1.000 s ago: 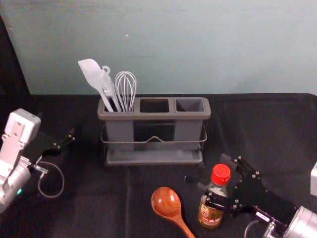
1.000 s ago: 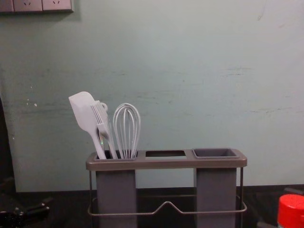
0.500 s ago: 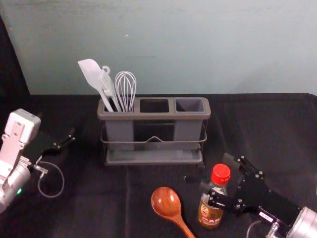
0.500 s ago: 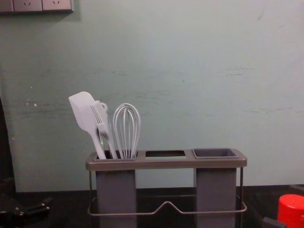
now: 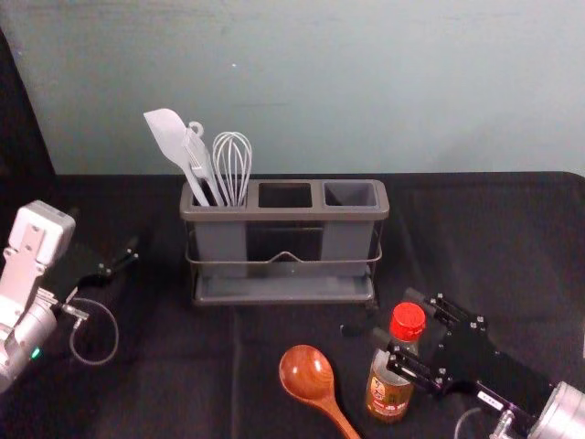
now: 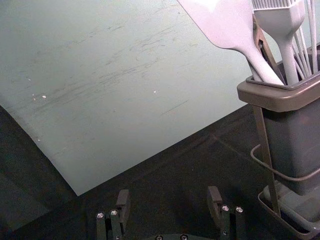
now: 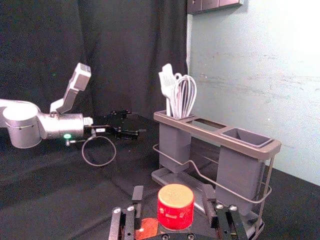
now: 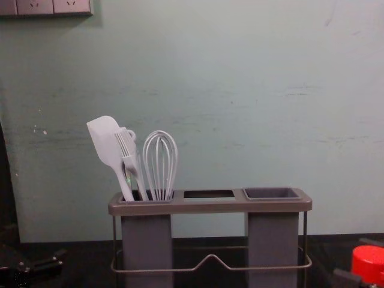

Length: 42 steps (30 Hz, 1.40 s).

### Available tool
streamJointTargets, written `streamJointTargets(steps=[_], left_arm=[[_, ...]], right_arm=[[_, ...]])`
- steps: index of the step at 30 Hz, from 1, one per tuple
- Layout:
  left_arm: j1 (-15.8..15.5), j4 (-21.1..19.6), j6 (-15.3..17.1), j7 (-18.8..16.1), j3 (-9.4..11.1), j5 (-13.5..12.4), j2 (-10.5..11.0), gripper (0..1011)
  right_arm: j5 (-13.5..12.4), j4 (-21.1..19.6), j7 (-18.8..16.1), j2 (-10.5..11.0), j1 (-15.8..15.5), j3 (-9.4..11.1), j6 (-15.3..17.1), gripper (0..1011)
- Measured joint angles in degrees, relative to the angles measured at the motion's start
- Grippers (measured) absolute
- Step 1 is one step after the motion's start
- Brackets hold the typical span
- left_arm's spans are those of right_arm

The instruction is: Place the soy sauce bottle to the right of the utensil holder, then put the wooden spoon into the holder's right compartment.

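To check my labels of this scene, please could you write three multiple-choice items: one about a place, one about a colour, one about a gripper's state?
1. Where is the wooden spoon?
A) In the utensil holder
B) On the cloth, left of the soy sauce bottle
C) Right of the bottle

2. What colour is the bottle's cap?
A) Green
B) White
C) Red

3. How is the right gripper?
A) Open
B) Shut on the spoon
C) Shut on the bottle

1: B, the head view shows the spoon lying there.
2: C, the head and chest views show it red.
3: A, the right wrist view shows gaps between the cap and both fingers.
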<state>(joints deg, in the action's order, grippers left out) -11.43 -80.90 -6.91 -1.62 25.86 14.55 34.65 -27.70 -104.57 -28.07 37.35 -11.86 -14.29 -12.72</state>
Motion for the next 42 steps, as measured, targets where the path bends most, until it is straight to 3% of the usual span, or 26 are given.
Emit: streamJointTargets(steps=[13, 21, 28, 33, 42], left_arm=[[0.0, 0.0, 0.0, 0.0, 0.0, 0.0, 0.0, 1011], [0.0, 0.0, 0.0, 0.0, 0.0, 0.0, 0.0, 1011], [0.0, 0.0, 0.0, 0.0, 0.0, 0.0, 0.0, 1012], [0.0, 0.0, 0.0, 0.0, 0.0, 0.0, 0.0, 1011], [0.0, 0.0, 0.0, 0.0, 0.0, 0.0, 0.0, 1012]], right_arm=[[0.7, -0.2, -0.9, -1.4, -0.8, 1.8, 0.6, 381], [0.1, -0.3, -0.9, -1.5, -0.4, 4.7, 1.2, 381], [-1.3, 2.0, -0.8, -1.8, 3.0, 6.8, 3.2, 381], [-1.5, 5.2, -0.5, -2.6, 6.7, 6.6, 4.8, 381], [0.1, 12.5, -0.4, -5.1, 14.3, 4.5, 5.4, 381]])
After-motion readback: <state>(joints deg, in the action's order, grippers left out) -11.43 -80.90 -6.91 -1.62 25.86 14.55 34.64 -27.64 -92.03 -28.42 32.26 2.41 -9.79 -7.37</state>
